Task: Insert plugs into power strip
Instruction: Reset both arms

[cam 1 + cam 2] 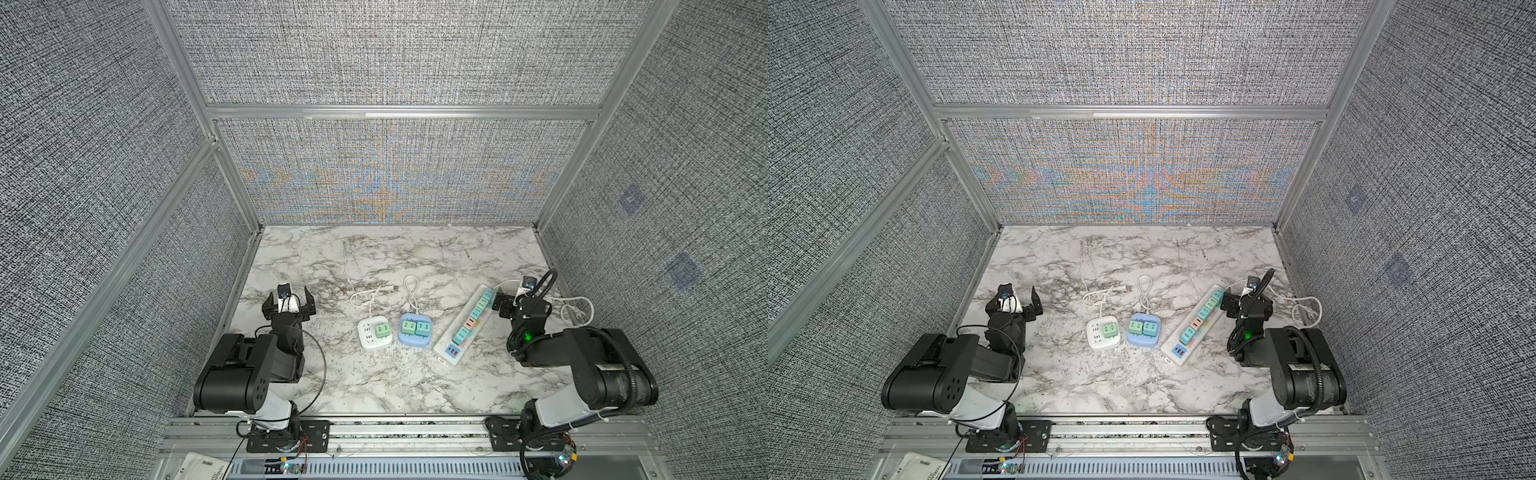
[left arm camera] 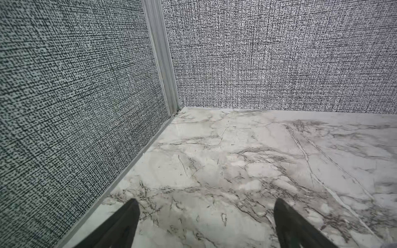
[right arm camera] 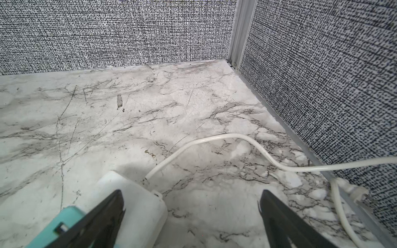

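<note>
1. Right claw [image 3: 191,192] hangs spread wide and holds nothing. It is at the far end of the long power strip [image 1: 448,355], near the desk's right edge. In the wrist view one finger overlaps the last teal plug [image 3: 64,219]; I cannot tell if it touches.
2. Left claw [image 2: 206,200] is just as wide and empty, over bare desk [image 1: 374,386] by the left edge, well apart from everything.
3. Plugs [image 1: 462,332] in teal and mint, with one pink plug [image 1: 469,323], sit in a row along the long power strip. One mint plug [image 1: 382,330] sits on the white cube strip [image 1: 367,337] and a pair of plugs [image 1: 423,327] on the blue strip [image 1: 411,344], both near the desk's middle.
4. No loose plug shows on the desk, so the job looks almost finished. I judge the step in hand to be clearing the right claw off the last teal plug.
5. To do it well, rise straight up first with the fingers spread, so neither drags the plug from its socket. Then draw back toward the front edge.
6. Mind the white cord [image 3: 214,137] running from the strip's end toward the right edge. A sideways sweep could snag it and shift the strip.
</note>
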Robot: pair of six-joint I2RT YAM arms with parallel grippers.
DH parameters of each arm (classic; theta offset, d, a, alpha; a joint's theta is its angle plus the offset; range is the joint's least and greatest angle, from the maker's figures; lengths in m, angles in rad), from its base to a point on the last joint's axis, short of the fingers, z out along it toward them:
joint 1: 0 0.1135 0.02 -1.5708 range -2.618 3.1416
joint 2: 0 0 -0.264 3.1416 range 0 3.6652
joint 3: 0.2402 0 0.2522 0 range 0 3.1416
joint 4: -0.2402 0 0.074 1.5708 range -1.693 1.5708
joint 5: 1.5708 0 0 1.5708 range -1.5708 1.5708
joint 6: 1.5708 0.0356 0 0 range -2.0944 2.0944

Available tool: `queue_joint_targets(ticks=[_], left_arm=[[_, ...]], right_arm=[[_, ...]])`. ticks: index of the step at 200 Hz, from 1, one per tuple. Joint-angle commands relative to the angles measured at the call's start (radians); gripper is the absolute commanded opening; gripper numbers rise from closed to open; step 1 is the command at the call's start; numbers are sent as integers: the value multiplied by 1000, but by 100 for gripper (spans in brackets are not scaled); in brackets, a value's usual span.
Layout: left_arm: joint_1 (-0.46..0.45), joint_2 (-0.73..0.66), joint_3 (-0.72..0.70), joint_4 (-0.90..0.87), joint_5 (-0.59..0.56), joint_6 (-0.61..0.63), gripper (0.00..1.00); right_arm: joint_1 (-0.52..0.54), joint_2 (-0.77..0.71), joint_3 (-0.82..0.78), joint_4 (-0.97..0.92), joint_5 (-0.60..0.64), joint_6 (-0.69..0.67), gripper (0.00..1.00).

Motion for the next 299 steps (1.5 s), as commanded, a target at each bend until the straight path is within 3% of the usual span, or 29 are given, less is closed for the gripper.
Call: queue_joint_targets(ticks=[1, 42, 71, 85, 103, 118, 134, 153, 238, 245, 259, 274, 285, 299], left_arm=[[2, -2, 1, 19, 14, -8, 99], [2, -2, 1, 18, 14, -8, 99], [1, -2, 0, 20, 13, -8, 99], [2, -2, 0, 19, 14, -8, 99], [3, -2, 0, 20, 13, -7, 99], [1, -2, 1, 18, 15, -7, 99], [2, -1, 1, 19, 15, -8, 99], [2, -1, 2, 18, 15, -7, 99], [5, -2, 4, 15, 21, -8, 99], [6, -2, 2, 17, 21, -8, 99], [5, -2, 2, 17, 21, -9, 99], [5, 0, 2, 17, 21, -8, 99], [5, -1, 4, 16, 21, -9, 99], [6, 1, 5, 13, 21, -8, 99]], right_arm=[[2, 7, 10, 21, 0, -9, 100], [9, -7, -16, 58, 4, -19, 99], [15, 30, -260, 527, -10, -23, 100], [21, 28, -150, 352, 95, 0, 100], [8, -33, 34, -90, 95, 41, 99], [13, 8, -40, 132, 77, 3, 100], [13, -7, 23, -21, 33, -2, 99], [11, 6, -4, 59, 16, -15, 99], [8, -3, 2, 31, 11, -5, 100], [8, -6, -23, 69, 5, -8, 99], [8, -14, -184, 342, -91, -51, 99], [9, 52, -239, 526, -96, -58, 100], [15, 33, -180, 410, -51, -53, 100], [8, -17, -5, 16, 76, 27, 99]])
